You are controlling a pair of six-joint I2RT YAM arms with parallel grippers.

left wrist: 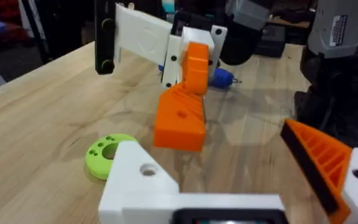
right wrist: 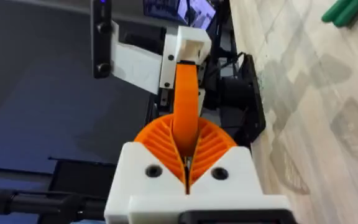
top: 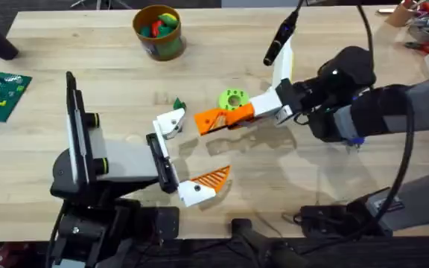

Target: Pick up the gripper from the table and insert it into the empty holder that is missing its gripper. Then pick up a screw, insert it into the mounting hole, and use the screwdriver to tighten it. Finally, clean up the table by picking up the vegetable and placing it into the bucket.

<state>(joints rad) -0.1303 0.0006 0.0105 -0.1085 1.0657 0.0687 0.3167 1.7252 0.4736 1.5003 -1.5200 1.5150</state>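
The left gripper (top: 179, 160) lay spread near the table's (top: 43, 119) front edge: its far prong was the bare white holder (top: 171, 123), its near prong bore an orange pad. Bare wood lay open toward the left edge. Just right of the holder, the right gripper (top: 216, 120) was pressed together on the orange gripper (right wrist: 184, 109). A lime-green ring (top: 232, 98) sat just behind. The bucket (top: 158, 32) stood at the far edge.

The table (top: 289, 193) is viewed from overhead; close wrist views are taken low along it, both sharing the right gripper (left wrist: 182, 127).
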